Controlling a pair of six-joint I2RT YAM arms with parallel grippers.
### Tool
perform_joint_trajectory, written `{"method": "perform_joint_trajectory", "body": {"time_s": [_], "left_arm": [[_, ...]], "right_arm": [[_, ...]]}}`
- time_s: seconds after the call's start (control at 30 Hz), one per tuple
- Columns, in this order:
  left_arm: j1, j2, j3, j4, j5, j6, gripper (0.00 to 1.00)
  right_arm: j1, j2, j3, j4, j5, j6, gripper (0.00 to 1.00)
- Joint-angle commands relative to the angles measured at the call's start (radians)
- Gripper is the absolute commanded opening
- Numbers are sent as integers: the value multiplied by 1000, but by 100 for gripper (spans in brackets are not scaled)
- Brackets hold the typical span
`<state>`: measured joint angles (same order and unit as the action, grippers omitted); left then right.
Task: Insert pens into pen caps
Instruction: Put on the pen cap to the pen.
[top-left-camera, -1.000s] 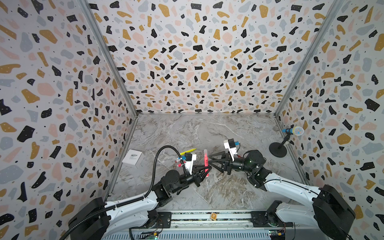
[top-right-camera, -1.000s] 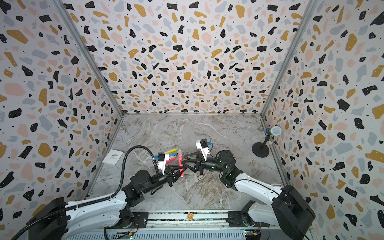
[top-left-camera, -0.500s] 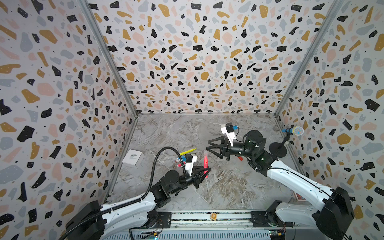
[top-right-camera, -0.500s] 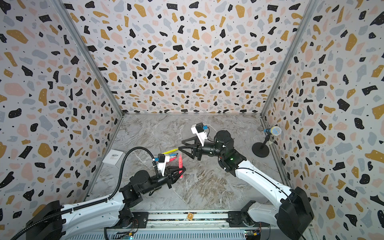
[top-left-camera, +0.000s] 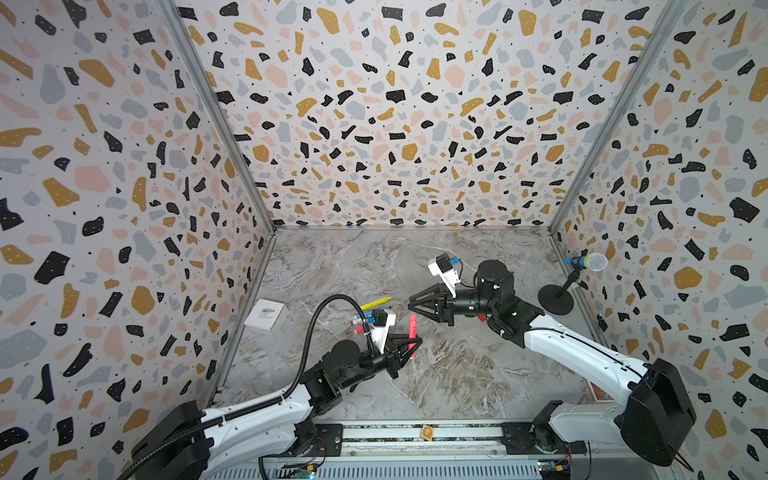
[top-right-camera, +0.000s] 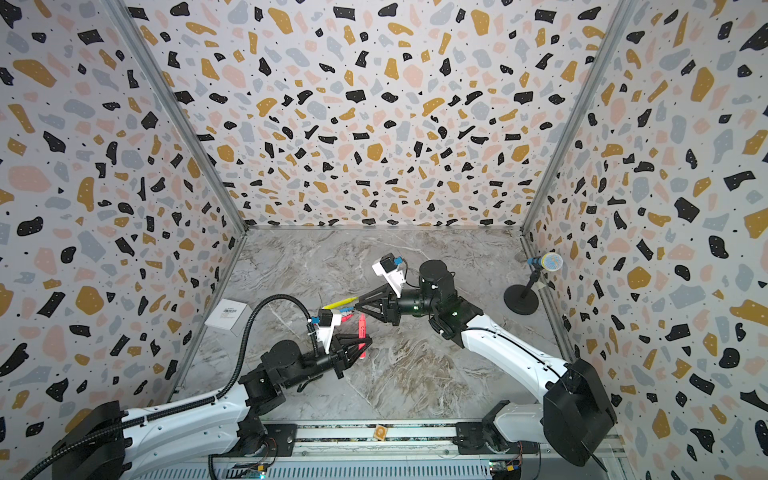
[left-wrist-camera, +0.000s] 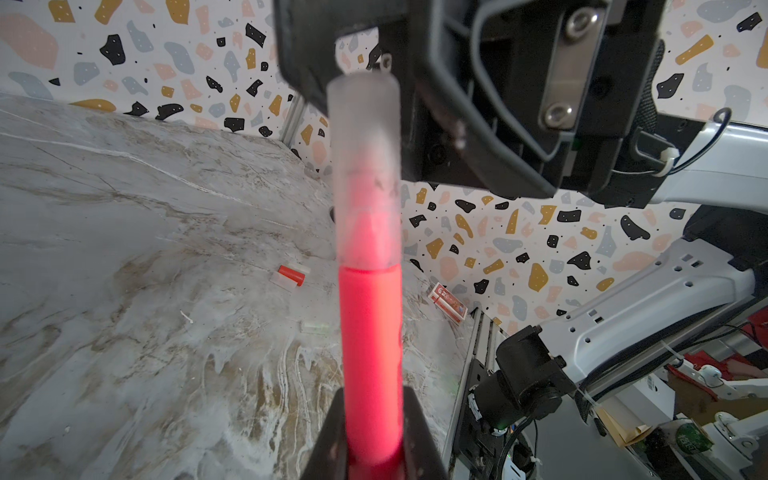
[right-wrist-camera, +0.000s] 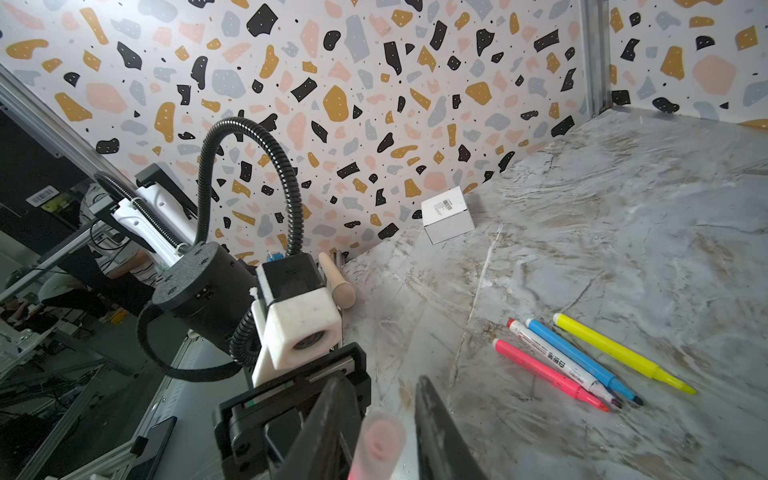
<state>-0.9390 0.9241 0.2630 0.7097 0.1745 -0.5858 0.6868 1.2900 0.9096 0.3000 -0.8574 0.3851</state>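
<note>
Near the middle of the table (top-left-camera: 353, 257), we see the left end effector (top-left-camera: 410, 348) clamped on the lower part of a pink pen (top-left-camera: 412, 330), which stands close to upright in both top views. From the left wrist view, a frosted clear cap (left-wrist-camera: 365, 166) sits over the pen's upper end, its lower rim meeting the pink barrel. The right end effector (top-left-camera: 411, 306) hangs right at the top of that cap. In the right wrist view its two fingers (right-wrist-camera: 436, 428) stand apart, one on each side of the cap's blurred end, and we cannot tell whether either one touches it. Four more pens lie side by side on the table just beyond the left arm's wrist camera: a yellow pen (right-wrist-camera: 619, 357), a blue pen (right-wrist-camera: 582, 361), a white pen (right-wrist-camera: 559, 365) with print on it, and a second pink pen (right-wrist-camera: 548, 374). All four are uncapped, with their tips pointing the same way. A red-orange cap (left-wrist-camera: 291, 274) lies on the table below the right arm with clear caps right against it, and another clear cap (left-wrist-camera: 313, 328) lies apart from them. A small white box (top-left-camera: 266, 316) sits by the left wall, and a microphone (top-left-camera: 586, 262) on a round stand is by the right wall.
</note>
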Motion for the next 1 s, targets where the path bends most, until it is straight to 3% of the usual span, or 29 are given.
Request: {"method": "perform_joint_trajectory", "body": {"time_s": [0.0,0.3,0.47,0.97], "left_arm": [[0,-2,51,37,6,23,0],[0,-9,64,34,-8,27,0],[0,-17,65,29,-26,27,0],[0,-74,130,55,-118,-3,0]], "right_arm": [[7,-17,1,20,-30,1,28],[26,-9,-9,14,-49,-2,20],[41,-14,-39,30,-48,4,0],[126,-129,-271,89,36,-22,0]]}}
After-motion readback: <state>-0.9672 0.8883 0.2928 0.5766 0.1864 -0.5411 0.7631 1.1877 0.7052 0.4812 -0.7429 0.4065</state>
